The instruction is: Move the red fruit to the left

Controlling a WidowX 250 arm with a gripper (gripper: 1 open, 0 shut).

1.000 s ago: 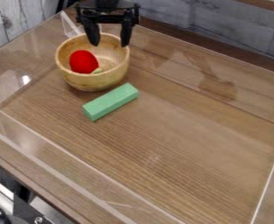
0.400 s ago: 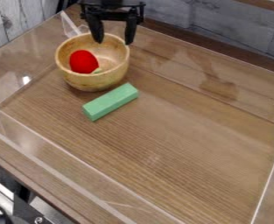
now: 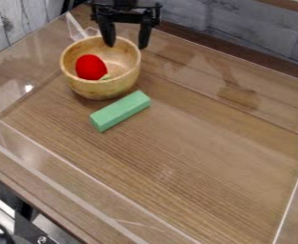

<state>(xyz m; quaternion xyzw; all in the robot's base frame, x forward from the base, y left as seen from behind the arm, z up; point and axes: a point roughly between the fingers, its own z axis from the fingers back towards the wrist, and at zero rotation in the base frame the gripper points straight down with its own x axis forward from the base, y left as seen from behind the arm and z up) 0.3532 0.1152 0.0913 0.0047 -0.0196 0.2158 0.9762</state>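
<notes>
Wood-grain desk [image 3: 202,162], clear-walled. End effector [image 3: 126,40] spread wide, empty, behind bowl [image 3: 119,84]. Shift toward 8 o'clock over red fruit [image 3: 90,66], descend, close gently.

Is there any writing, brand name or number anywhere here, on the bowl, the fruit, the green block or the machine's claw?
None can be read: the wooden bowl, the red fruit, the green block, the gripper and the table all show plain surfaces, with no words, labels, numbers or signs.
</notes>
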